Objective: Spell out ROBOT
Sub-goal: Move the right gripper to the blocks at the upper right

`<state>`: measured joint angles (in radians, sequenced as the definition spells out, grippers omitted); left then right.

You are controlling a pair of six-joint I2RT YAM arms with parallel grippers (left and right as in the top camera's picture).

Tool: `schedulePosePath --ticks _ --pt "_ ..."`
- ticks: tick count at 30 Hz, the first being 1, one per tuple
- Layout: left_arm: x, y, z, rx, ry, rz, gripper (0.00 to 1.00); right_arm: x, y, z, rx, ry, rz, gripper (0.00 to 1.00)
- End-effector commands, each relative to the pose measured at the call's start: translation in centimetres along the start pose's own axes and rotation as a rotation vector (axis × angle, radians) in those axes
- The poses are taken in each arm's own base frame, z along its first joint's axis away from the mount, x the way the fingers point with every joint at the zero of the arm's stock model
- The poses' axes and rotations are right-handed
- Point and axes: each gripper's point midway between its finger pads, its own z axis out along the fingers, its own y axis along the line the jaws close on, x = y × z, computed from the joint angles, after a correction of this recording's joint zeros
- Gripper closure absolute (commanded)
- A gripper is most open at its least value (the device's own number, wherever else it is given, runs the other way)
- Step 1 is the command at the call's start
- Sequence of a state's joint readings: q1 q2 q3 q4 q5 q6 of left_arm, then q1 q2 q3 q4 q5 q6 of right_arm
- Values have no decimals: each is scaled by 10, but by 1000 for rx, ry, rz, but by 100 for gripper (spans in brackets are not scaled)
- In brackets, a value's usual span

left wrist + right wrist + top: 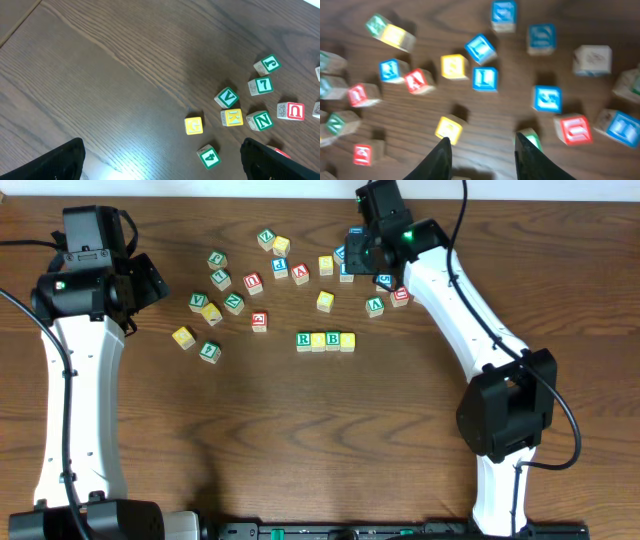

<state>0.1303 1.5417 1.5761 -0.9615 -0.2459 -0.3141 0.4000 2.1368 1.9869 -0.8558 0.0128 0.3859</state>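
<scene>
Hanging open and empty, the left fingers (60,162) are above loose blocks (227,97) on the brown counter (100,75), a row (326,340) of four blocks, R first, sits in the middle, and the right fingers (442,157) are open over more blocks.

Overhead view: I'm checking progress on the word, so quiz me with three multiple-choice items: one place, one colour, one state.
1. The right gripper is over: A) the loose blocks B) the spelled row C) bare table.
2. The R block has a letter that is: A) red B) green C) blue.
3. The right gripper is: A) shut on a block B) open, empty C) shut, empty.
A, its wrist view shows scattered blocks below; B, the R reads green from overhead; B, its fingers stand apart with nothing between.
</scene>
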Motion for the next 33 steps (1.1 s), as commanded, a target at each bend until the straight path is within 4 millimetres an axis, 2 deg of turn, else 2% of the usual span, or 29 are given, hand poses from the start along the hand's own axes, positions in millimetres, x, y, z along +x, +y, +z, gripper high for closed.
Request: schedulePosePath --ticks 1,5,9,14,18,22,33 --pt "2 6 0 -20 -2 -3 2 -7 -27 -3 51 4 66 67" --pt "2 6 0 -20 -2 -3 2 6 -63 -6 114 77 181 70" --pt "2 6 0 -20 -2 -3 2 18 -99 -7 209 130 264 67" --pt "2 6 0 -20 -2 -3 2 20 -122 -1 239 144 332 65" --pt "2 6 0 -20 -2 -3 2 23 -141 11 261 162 371 65" --pt "2 6 0 -20 -2 -3 3 30 -152 26 279 189 382 65" --pt "2 6 0 -20 -2 -3 3 55 -162 75 305 261 378 59"
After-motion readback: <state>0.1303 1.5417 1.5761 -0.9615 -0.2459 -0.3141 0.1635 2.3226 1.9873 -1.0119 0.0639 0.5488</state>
